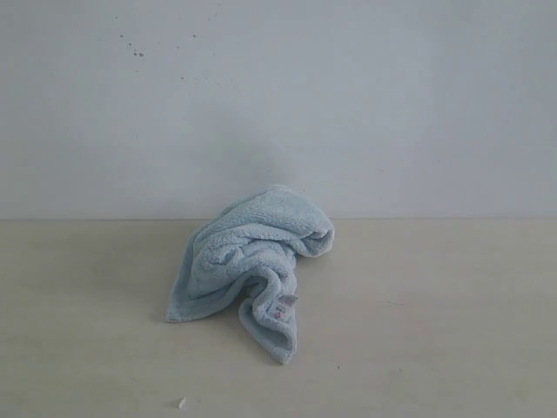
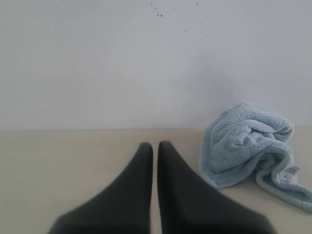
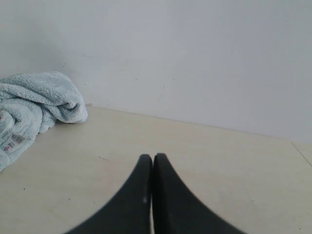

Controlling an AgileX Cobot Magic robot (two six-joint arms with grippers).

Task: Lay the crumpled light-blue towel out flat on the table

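Note:
The light-blue towel (image 1: 248,266) lies crumpled in a heap on the beige table (image 1: 435,313), close to the wall, its white tag (image 1: 285,306) showing near the front. Neither arm appears in the exterior view. In the left wrist view my left gripper (image 2: 155,145) is shut and empty, with the towel (image 2: 248,144) off to one side and apart from it. In the right wrist view my right gripper (image 3: 152,157) is shut and empty, and the towel (image 3: 34,105) sits well away at the frame's edge.
A plain white wall (image 1: 348,104) with a few dark specks rises behind the table. A small white fleck (image 1: 182,402) lies on the table near the front edge. Bare tabletop stretches on both sides of the towel.

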